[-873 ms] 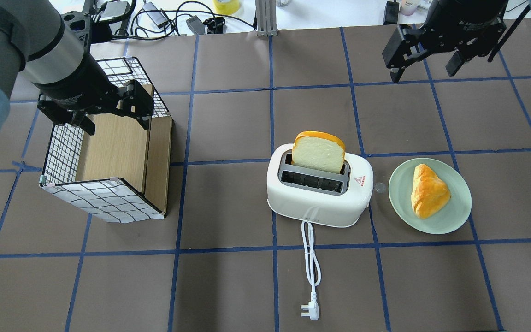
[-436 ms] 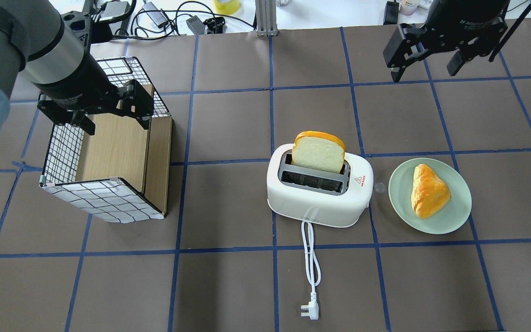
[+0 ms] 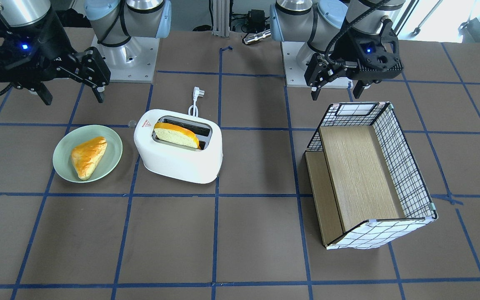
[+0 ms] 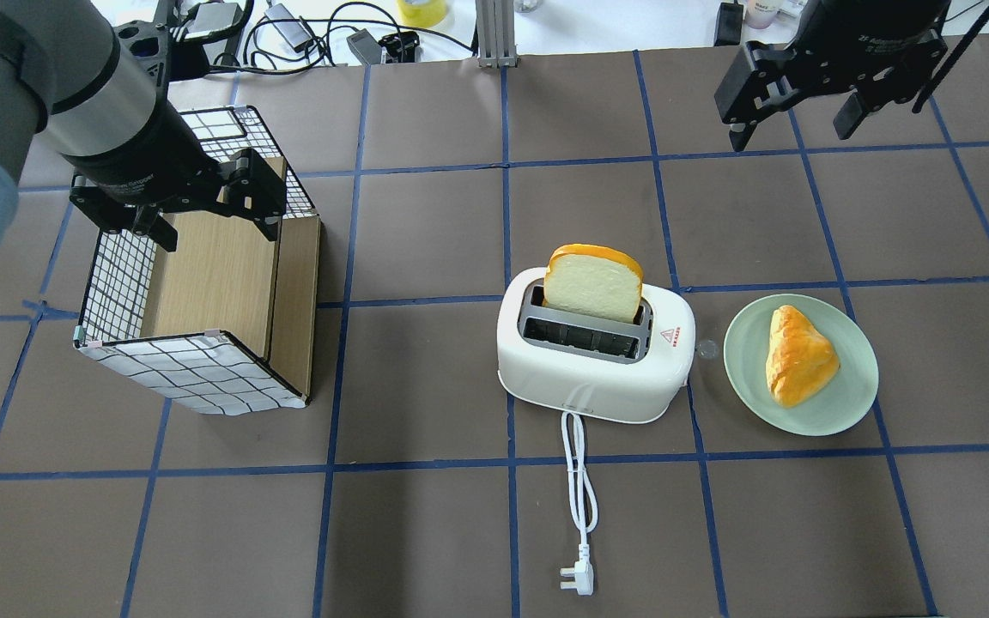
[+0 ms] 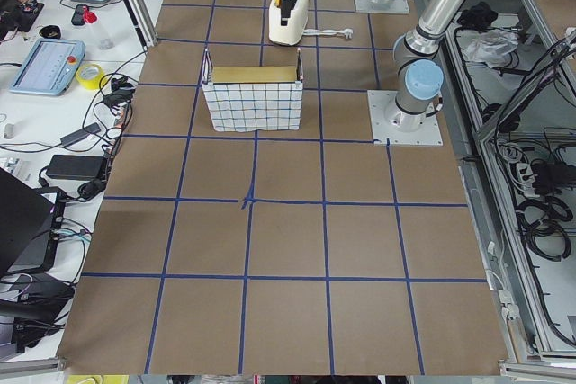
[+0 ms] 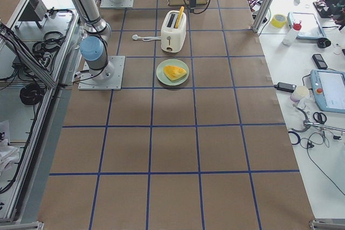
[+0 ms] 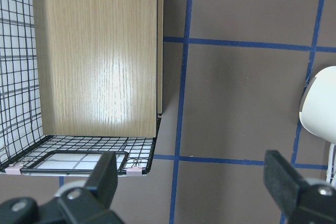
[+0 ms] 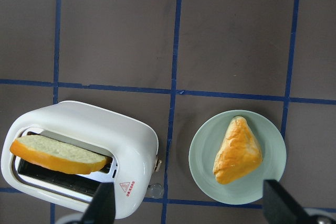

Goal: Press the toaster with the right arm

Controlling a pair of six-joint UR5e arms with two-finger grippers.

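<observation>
The white toaster [image 4: 597, 390] stands mid-table with a bread slice [image 4: 593, 283] upright in its far slot. Its small clear lever knob [image 4: 706, 348] sticks out on the end facing the green plate. My right gripper [image 4: 791, 129] hangs open and empty above the table's far right, well beyond the toaster and plate. In the right wrist view the toaster [image 8: 100, 124] lies lower left, with the knob [image 8: 156, 187] beside it. My left gripper [image 4: 215, 233] is open and empty over the wire basket. In the front view the right gripper [image 3: 73, 98] is behind the plate.
A green plate [image 4: 855, 403] with a golden pastry [image 4: 795, 356] sits right of the toaster. A wire basket with a wooden shelf [image 4: 203, 369] lies on its side at the left. The toaster's cord and plug [image 4: 576, 579] trail toward the near edge.
My right gripper has stayed in place. The toaster, the bread and the left arm have not moved.
</observation>
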